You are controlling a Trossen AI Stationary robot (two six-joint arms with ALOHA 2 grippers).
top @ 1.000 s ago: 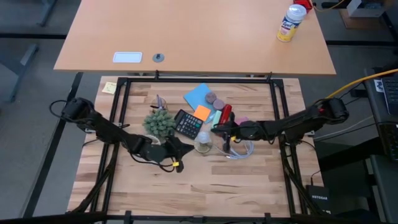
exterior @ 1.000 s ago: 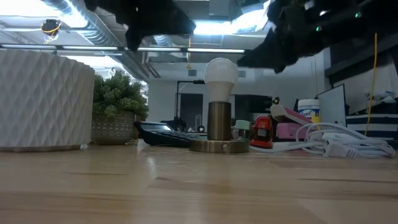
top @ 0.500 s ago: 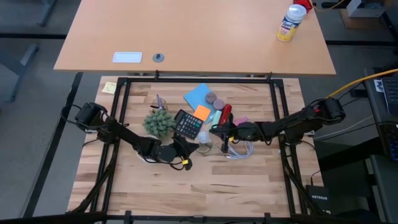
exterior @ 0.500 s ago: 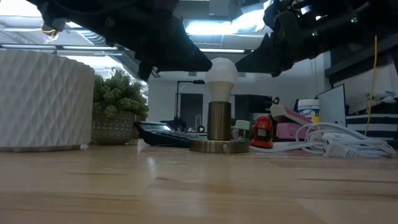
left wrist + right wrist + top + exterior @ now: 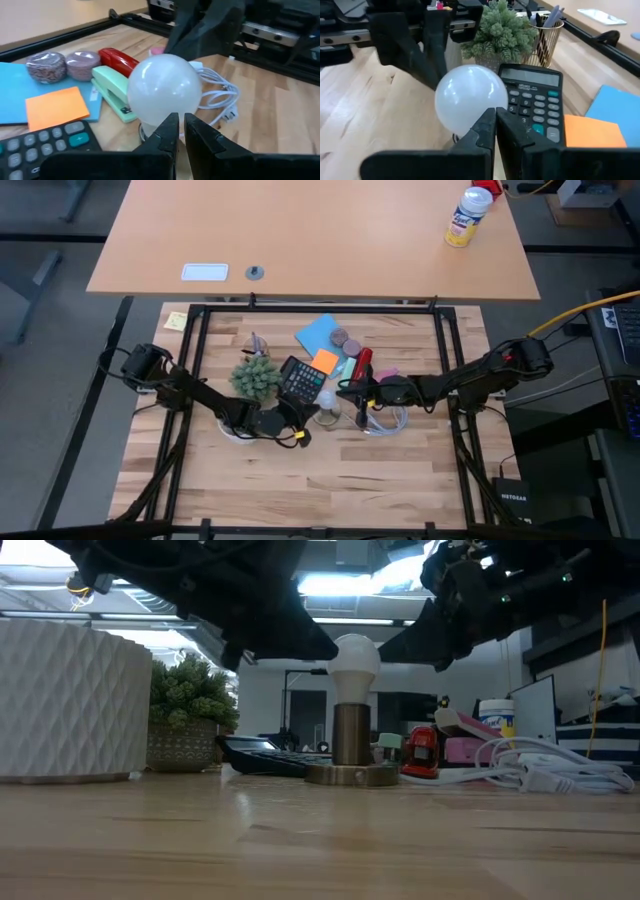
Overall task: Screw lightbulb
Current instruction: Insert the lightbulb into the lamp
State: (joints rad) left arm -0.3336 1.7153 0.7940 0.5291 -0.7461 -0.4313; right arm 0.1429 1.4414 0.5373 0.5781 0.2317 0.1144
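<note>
1. The lightbulb stands upright in a brass socket on a round brass base near the middle of the wooden desk; it is the landmark for everything below.
2. The left tool sits just beside the lightbulb on the left arm's side, its two dark fingers together with only a thin slit between them, holding nothing. Whether its tips touch the glass cannot be told.
3. The right tool faces the lightbulb from the opposite side, its fingers pressed together and holding nothing; contact with the bulb cannot be told either.
4. In the low view both dark arms hang above the lightbulb, one on each side of it.
5. A black calculator lies just beside the lightbulb, with an orange sticky pad and a blue sheet behind it.
6. A small green plant in a pot stands beyond the calculator from the lightbulb.
7. A coiled white cable lies on the right arm's side of the lightbulb.
8. A mint stapler and a red stapler lie near the lightbulb.
</note>
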